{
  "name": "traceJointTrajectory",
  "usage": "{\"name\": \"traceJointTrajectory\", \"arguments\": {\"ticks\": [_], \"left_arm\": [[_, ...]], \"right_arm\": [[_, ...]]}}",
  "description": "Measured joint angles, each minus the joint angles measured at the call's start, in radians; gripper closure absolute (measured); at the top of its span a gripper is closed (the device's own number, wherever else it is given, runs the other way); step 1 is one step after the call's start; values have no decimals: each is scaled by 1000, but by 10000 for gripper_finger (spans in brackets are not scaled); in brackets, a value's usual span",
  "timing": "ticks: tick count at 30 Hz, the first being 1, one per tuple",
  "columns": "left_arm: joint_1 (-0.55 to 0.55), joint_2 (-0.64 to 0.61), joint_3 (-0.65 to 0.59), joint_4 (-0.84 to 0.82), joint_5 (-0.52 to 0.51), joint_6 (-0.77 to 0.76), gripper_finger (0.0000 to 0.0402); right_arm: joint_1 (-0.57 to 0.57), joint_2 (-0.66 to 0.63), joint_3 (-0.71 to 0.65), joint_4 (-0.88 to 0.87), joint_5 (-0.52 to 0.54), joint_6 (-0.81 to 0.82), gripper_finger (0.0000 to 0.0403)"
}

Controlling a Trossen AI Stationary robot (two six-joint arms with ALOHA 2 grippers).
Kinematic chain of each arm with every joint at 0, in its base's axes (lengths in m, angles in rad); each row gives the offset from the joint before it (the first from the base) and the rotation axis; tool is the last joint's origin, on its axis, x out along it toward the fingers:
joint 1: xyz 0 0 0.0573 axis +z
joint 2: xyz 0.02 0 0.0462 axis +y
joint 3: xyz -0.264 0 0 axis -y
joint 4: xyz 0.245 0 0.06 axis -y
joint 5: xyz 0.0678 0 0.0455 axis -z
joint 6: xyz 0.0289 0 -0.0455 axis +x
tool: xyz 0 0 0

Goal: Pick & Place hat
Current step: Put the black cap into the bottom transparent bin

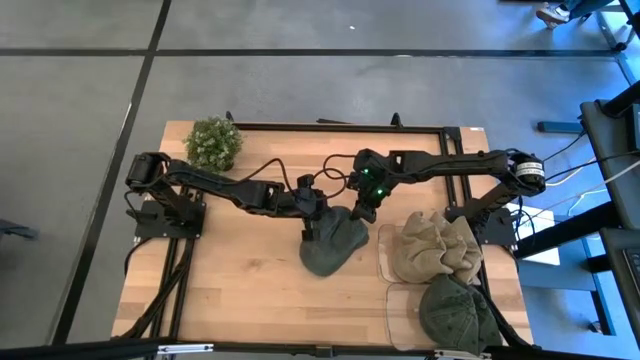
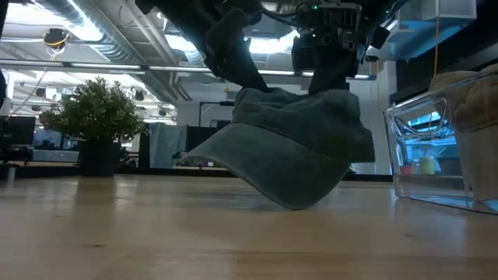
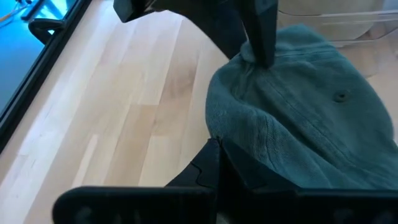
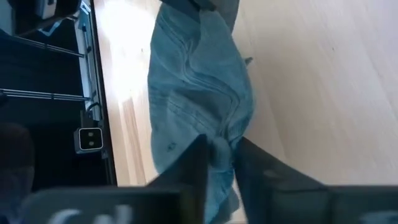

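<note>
Both grippers are clamping the green hat (image 1: 332, 248): left gripper (image 1: 312, 213) and right gripper (image 1: 362, 212) are pinching the top of its crown close together, the brim drooping toward the surface (image 1: 230, 270).

Matt grey-green cloth hat (image 1: 333, 250) with stitched seams, on smooth pale wooden table (image 1: 230, 280); glossy clear plastic bins (image 2: 436, 148).

The wooden table (image 1: 240, 280) sits in a black frame on a grey floor (image 1: 300, 90) crossed by dark seam lines. A small potted plant (image 1: 213, 144) stands at the table's far left corner. Beyond the plant, seen level across the tabletop, silver ceiling ducts (image 2: 117, 35) run overhead, lit by bright strip lights. Right of the table stands dark equipment trailing cables (image 1: 600, 170).
</note>
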Motion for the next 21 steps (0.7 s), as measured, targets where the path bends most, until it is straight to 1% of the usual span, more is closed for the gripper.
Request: {"name": "traceJointTrajectory", "arguments": {"ticks": [2,3,7,11,15,18,21], "left_arm": [[0,0,0,0,0,0,399],[0,0,0,0,0,0,399],[0,0,0,0,1,-1,397],[0,0,0,0,1,1,386],[0,-1,1,0,-1,3,373],[0,-9,1,-8,-7,-8,357],[-6,-47,1,-12,-24,-2,332]], "right_arm": [[0,0,0,-1,-9,0,358],[0,0,0,-1,-19,-1,368],[0,0,0,0,-26,20,369],[0,-20,1,-1,-26,40,369],[0,-45,29,-35,-20,56,369],[0,-55,72,-89,13,50,369],[0,-59,122,-178,63,18,369]]}}
